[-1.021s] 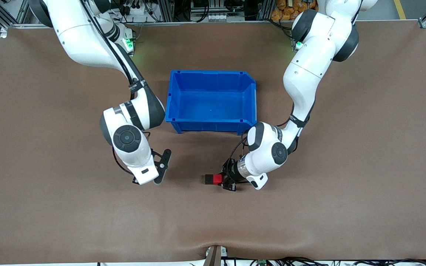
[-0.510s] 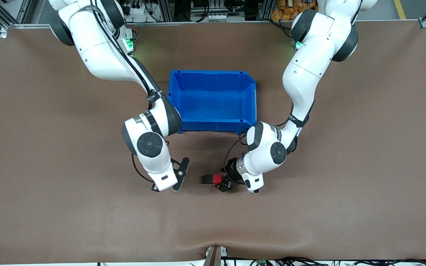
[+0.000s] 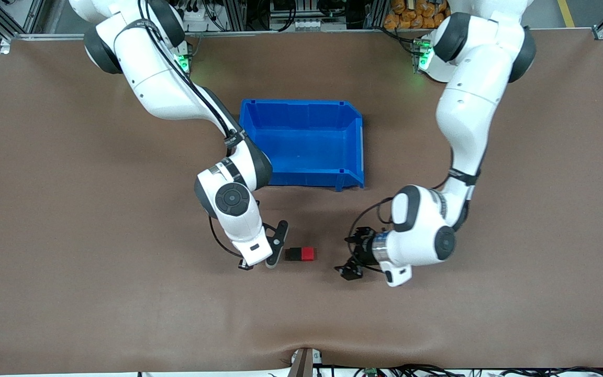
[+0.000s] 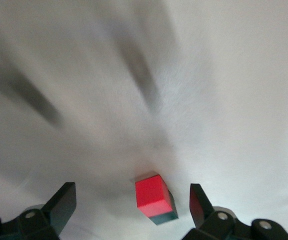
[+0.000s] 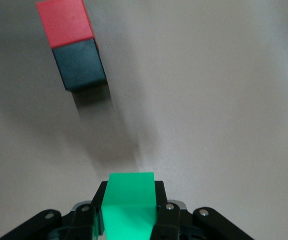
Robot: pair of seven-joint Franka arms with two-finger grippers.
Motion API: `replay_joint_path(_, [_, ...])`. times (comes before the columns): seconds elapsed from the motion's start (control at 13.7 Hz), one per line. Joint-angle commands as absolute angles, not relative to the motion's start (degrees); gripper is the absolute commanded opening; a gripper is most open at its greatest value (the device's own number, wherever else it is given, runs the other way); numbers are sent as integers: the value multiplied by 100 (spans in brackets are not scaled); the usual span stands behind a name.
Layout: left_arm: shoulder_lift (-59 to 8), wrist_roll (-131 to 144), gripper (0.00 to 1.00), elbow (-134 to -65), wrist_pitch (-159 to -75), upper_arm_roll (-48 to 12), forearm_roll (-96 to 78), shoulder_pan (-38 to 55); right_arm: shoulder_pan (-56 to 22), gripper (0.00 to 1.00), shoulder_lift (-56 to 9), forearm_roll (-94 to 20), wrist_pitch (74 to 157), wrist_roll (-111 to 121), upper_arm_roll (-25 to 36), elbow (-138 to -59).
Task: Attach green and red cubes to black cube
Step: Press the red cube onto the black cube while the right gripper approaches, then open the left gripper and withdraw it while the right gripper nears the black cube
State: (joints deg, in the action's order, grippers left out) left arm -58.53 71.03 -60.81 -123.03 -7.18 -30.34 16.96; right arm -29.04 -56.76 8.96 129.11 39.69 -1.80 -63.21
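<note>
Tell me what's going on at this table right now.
Two Franka arms are joining small cubes. The red cube already sits against the black cube on the table, nearer the front camera than the blue bin. The left claw is open, clear of the pair on the red cube's side. The right claw is shut on the green cube, beside the black cube's free face. The green cube is not yet attached.
</note>
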Motion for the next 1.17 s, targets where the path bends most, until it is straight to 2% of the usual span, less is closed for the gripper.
replay_joint_path(0.0, [-5573,6979,100,-6196,-11885,-695,-2997,1381,-3014,6,-5949,800,13243,3868,-176,-6064])
replay_joint_path(0.36, [-5029,5988,100,-6188,-10901,-738,-1505,845,-3269,7,-6056,800,13368,3191,-176,-6099])
replay_joint_path(0.66, [-4572,5215,100,-6187,-10391,-703,-1135,371,-3331,9,-6170,800,13438,3006,-176,-6073])
replay_joint_path(1.09, [-3500,3746,100,-6196,-9555,-721,-168,0,-3331,14,-6310,809,13667,3023,-176,-5977])
